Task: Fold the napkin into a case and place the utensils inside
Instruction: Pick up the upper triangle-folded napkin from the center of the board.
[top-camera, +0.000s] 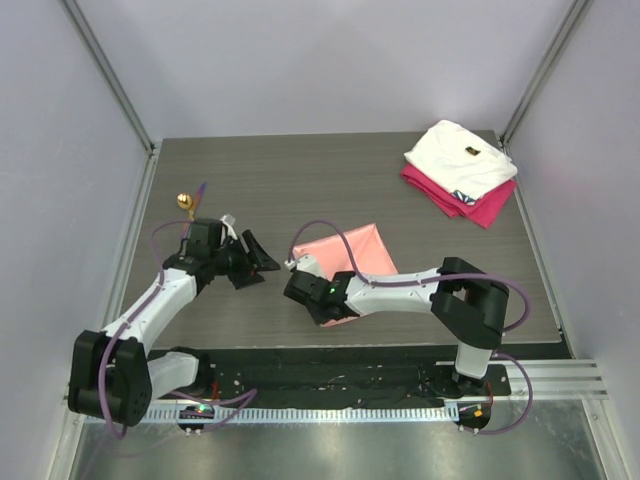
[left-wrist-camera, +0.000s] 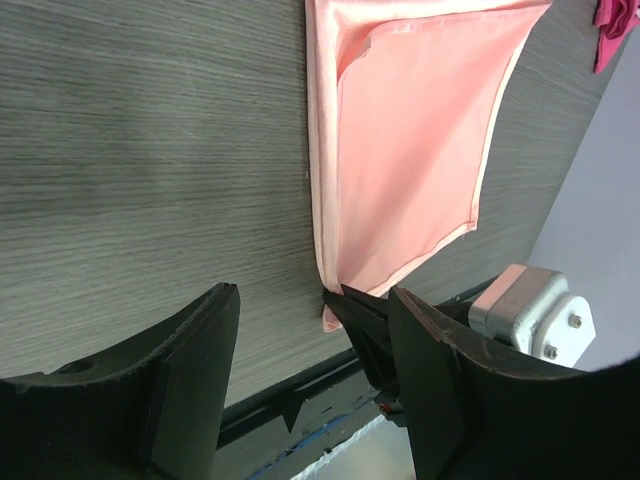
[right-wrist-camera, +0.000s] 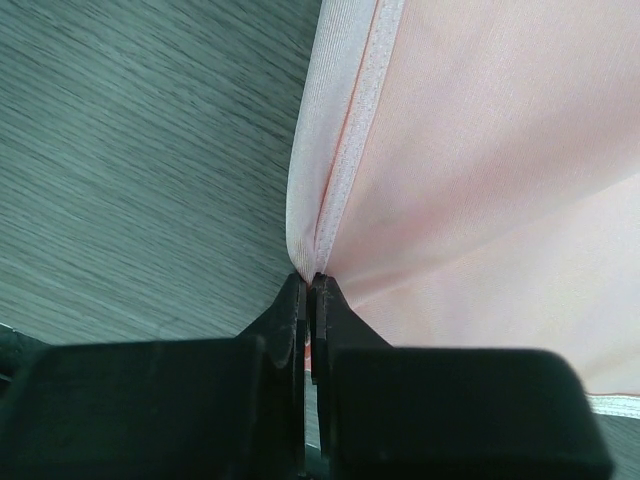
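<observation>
Right end effector: pressed together, apparently pinching the folded corner of napkin, which is judged light, limp, slippery; best gripped at hemmed edges. Left end effector: spread, empty.

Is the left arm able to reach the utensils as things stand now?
Probably yes. The utensils lie uncovered on the table just beyond the left arm, and the left fingers are open and empty, though pointing away from them.
</observation>
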